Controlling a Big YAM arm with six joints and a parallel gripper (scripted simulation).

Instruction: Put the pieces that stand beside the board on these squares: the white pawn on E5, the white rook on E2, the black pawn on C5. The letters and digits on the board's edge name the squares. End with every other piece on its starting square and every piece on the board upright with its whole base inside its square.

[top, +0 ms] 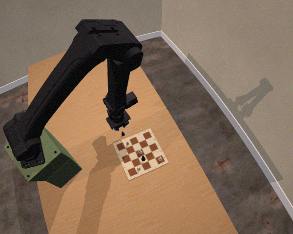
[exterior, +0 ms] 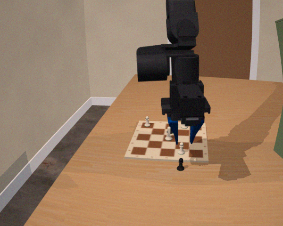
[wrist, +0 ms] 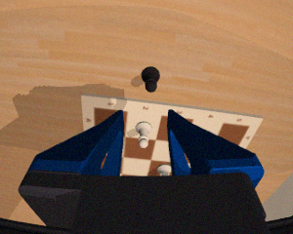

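Observation:
The small chessboard [top: 141,154] lies on the wooden table and also shows in the exterior view [exterior: 168,141]. A black pawn [exterior: 180,164] stands upright on the table just off the board's edge; it also shows in the top view [top: 122,133] and the wrist view [wrist: 150,78]. My gripper [exterior: 184,142] hangs above that edge of the board, its blue fingers partly apart with nothing between them. In the wrist view the pawn lies ahead of the fingertips. A white pawn [exterior: 181,148] stands on the board close below the fingers.
On the board stand another white pawn [exterior: 146,121], a taller white piece [exterior: 169,133], a white piece [top: 160,159] near the far corner and a black piece [top: 143,158]. The green arm base [top: 48,161] sits at the table's left side.

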